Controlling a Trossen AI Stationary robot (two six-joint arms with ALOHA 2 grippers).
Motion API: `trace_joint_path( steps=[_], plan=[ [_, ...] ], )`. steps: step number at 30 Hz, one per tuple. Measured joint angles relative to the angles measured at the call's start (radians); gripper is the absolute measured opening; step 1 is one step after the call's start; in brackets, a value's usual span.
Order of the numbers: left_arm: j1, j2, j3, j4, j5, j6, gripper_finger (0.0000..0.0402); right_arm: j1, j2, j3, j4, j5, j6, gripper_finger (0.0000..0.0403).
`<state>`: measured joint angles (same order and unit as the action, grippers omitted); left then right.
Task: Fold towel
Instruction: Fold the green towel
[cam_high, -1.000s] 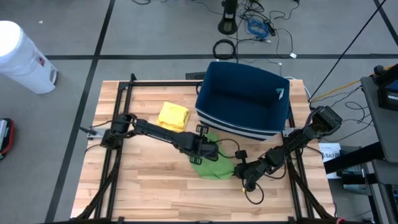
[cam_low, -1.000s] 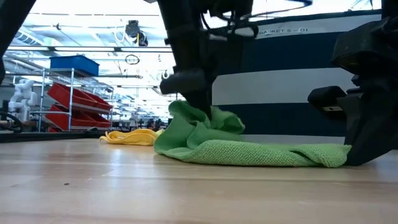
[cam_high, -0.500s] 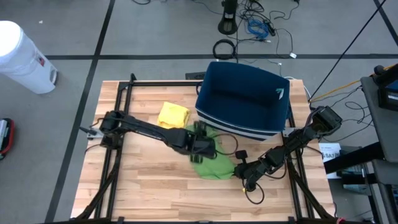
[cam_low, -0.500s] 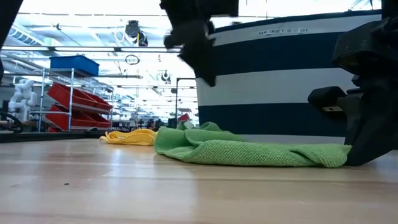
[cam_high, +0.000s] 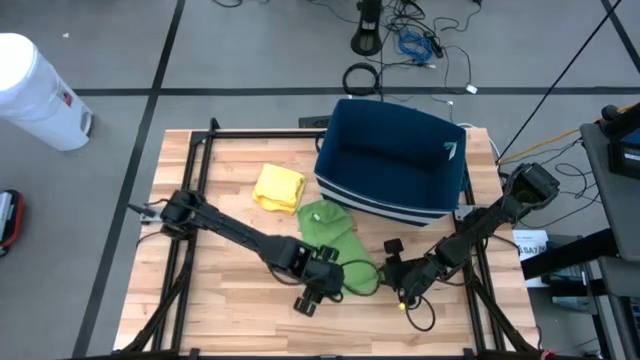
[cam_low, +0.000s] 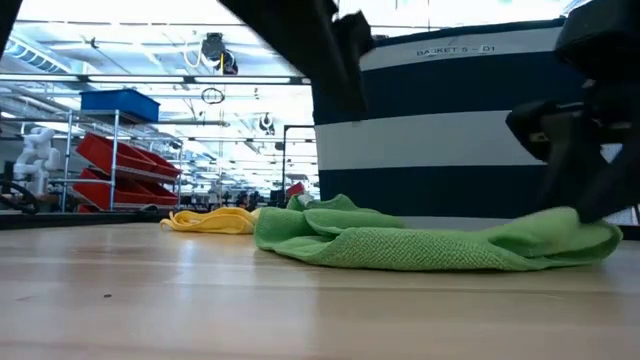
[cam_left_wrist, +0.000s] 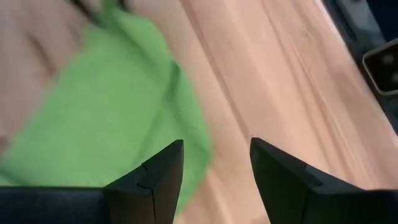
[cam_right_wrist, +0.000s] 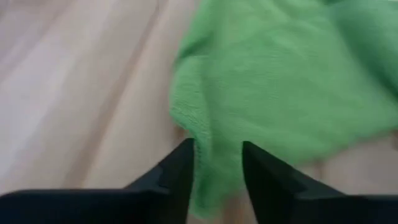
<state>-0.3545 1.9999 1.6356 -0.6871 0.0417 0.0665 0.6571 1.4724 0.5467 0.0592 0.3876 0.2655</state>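
A green towel (cam_high: 328, 238) lies crumpled and low on the wooden table (cam_high: 220, 300), in front of the blue basket (cam_high: 392, 160). My left gripper (cam_high: 322, 288) hovers open at the towel's near edge; in the left wrist view the towel (cam_left_wrist: 118, 106) lies beside one finger and bare wood shows in the gap. My right gripper (cam_high: 392, 283) stands open at the towel's near right end (cam_low: 590, 240), and the green edge (cam_right_wrist: 217, 180) shows between its fingers. My left gripper touches nothing that I can see. My right gripper has the towel's edge (cam_right_wrist: 205, 155) lying between its parted fingers, which come slanting down from the table's right side. Whether a finger touches the cloth, I cannot tell.
A yellow cloth (cam_high: 278, 187) lies at the table's far left, beside the basket. The basket's striped wall (cam_low: 450, 140) stands right behind the towel. Black frame rails (cam_high: 190, 200) run along the table's sides. Bare wood lies at the near left.
My left gripper has let go of the bunched-up part of the towel, risen, and gone toward the table's near edge. That raised bunch has dropped flat. My right gripper has lifted a little.
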Motion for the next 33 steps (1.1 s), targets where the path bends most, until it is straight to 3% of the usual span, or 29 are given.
trace_joint_path(
  steps=[4,8,21,33],
  plan=[
    [-0.015,0.060,0.000,0.005,0.002,-0.014,0.0192,0.001,-0.047,0.000,-0.018,0.018,0.022,0.0180],
    [-0.013,0.128,-0.002,0.021,0.002,-0.030,0.0192,0.018,-0.056,0.001,0.049,-0.032,0.009,0.0199],
    [-0.004,0.170,-0.001,0.164,0.018,-0.054,0.0192,0.058,0.067,0.002,0.237,-0.078,-0.101,0.0155],
    [-0.003,0.217,0.000,0.192,0.019,-0.059,0.0192,0.024,0.147,0.003,0.275,-0.048,-0.147,0.0152]
  ],
)
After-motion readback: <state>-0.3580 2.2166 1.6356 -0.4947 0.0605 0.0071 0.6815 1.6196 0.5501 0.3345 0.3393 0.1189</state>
